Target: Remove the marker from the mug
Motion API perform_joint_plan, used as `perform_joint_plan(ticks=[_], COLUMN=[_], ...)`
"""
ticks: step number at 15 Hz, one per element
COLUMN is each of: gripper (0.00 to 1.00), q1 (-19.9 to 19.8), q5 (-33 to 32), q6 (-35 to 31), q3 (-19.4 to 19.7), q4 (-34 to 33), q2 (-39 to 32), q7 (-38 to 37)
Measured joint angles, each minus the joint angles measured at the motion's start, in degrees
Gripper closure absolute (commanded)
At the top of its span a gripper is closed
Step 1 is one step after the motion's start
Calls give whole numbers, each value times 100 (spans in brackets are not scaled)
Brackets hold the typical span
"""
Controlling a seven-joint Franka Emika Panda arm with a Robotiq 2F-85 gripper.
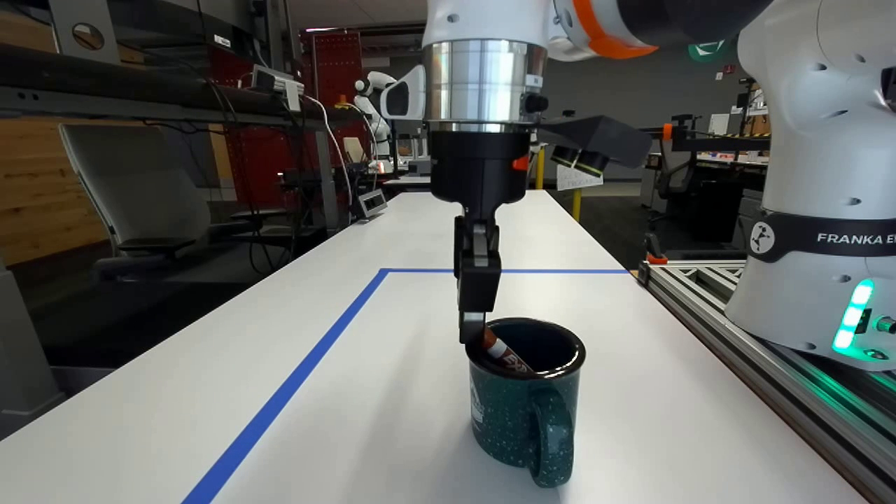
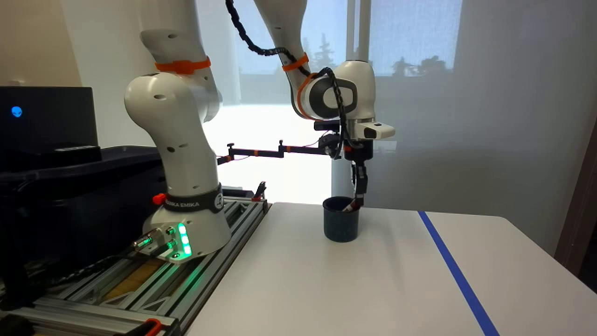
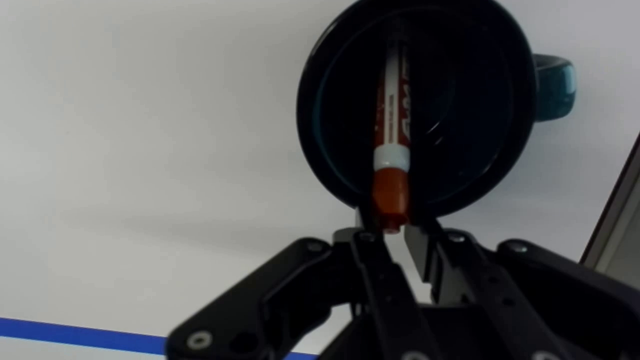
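Jaws, marker and mug, from above and from the side. Your jaws point downward at the rim of the mug (image 1: 514, 423), clamped about the cap end of the marker (image 3: 392, 112). In the wrist view you see one jaw on each side of the orange-red cap (image 3: 391, 192), the space between them about as wide as the cap itself. The marker lies slantwise inside the mug: its cap end is at the rim, its red-and-white barrel runs down across the dark interior, and its far end is lost in shadow. In an exterior view you can read the letters "EXP" on the barrel. Whether the jaws touch the rim, you cannot tell.

The mug stands upright on the white bench (image 1: 392, 427); in an exterior view its handle (image 1: 553, 444) faces the camera and its green wall shows pale speckles. A blue tape line (image 1: 292, 383) runs along the bench, well apart from the mug, with a corner beyond it.

Your white arm (image 2: 170, 116) rises from a metal rail frame (image 2: 209, 270) beside the bench; in both exterior views its base bears a lit green strip (image 1: 854, 315). In an exterior view, note a dark laptop (image 2: 46, 121) above a black storage bin (image 2: 93, 210).
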State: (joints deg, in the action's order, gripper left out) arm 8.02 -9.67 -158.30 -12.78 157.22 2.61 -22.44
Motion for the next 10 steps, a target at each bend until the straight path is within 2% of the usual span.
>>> perform_joint_plan(ticks=[5,10], gripper=[95,95], q1=[4,28], q5=[-24,230], q6=[37,529], q3=[1,5], q4=[-10,-20], q2=[20,463], q7=[-2,217])
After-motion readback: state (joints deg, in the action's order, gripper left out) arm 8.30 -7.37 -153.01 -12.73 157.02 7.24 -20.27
